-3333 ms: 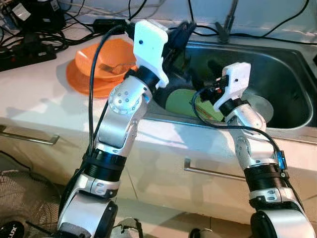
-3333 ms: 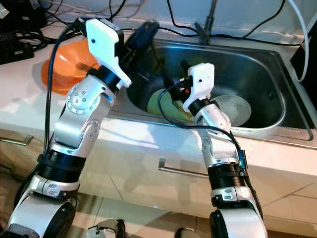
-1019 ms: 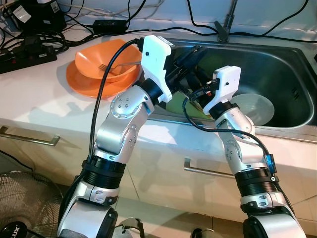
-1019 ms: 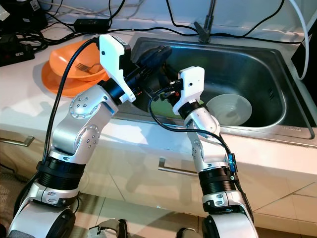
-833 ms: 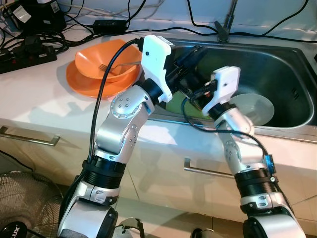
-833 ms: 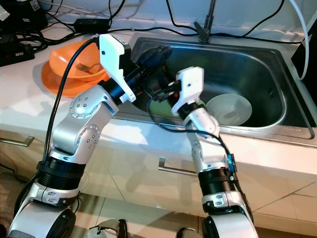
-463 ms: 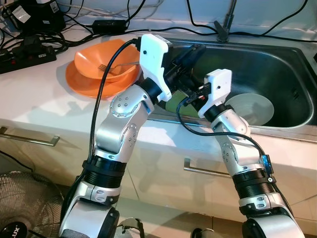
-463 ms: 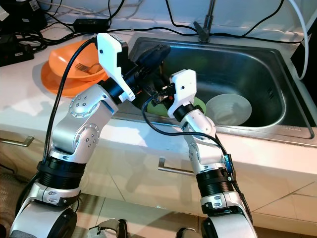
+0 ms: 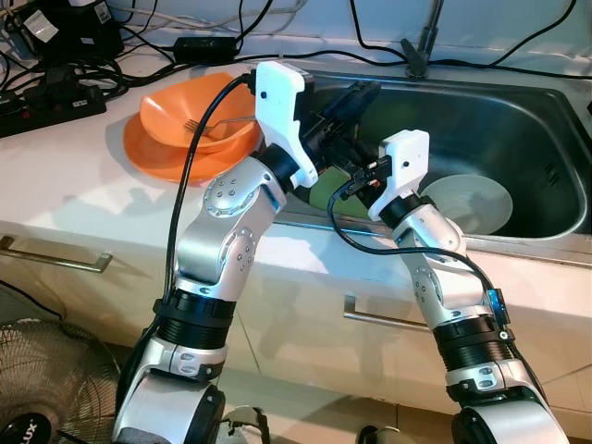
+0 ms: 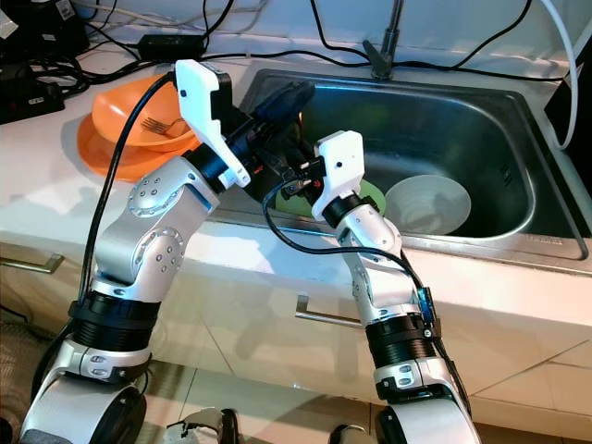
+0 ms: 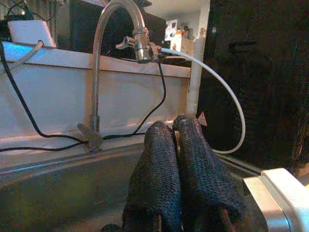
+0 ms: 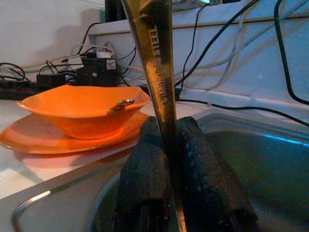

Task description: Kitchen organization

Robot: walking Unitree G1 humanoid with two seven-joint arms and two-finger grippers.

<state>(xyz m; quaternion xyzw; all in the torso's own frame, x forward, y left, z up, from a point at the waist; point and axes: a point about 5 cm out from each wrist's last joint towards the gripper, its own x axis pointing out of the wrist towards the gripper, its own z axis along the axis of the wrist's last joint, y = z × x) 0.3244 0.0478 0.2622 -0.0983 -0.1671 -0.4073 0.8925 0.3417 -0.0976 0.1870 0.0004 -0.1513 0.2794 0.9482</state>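
My right gripper (image 12: pixel 166 126) is shut on the handle of a metal utensil (image 12: pixel 159 67), which stands upright between its fingers, over the left end of the steel sink (image 9: pixel 518 111). Its white wrist housing (image 9: pixel 403 163) sits just right of my left gripper (image 9: pixel 365 91). The left gripper (image 11: pixel 175 126) is shut on the same utensil, over the sink's left rim. On the counter to the left, an orange bowl (image 9: pixel 199 116) with a fork in it rests on an orange plate (image 9: pixel 153 153). A green plate (image 10: pixel 372 196) and a white bowl (image 9: pixel 467 202) lie in the sink.
The faucet (image 11: pixel 104 58) rises behind the sink, with black cables along the back wall. Power strips and cables (image 9: pixel 55 88) crowd the counter's far left. Drawer handles (image 9: pixel 55 259) run below the counter edge, and a fan (image 9: pixel 46 379) stands on the floor at the left.
My right arm has swung left across the sink to the utensil, closing in beside the left gripper. The left arm has shifted slightly left and down.
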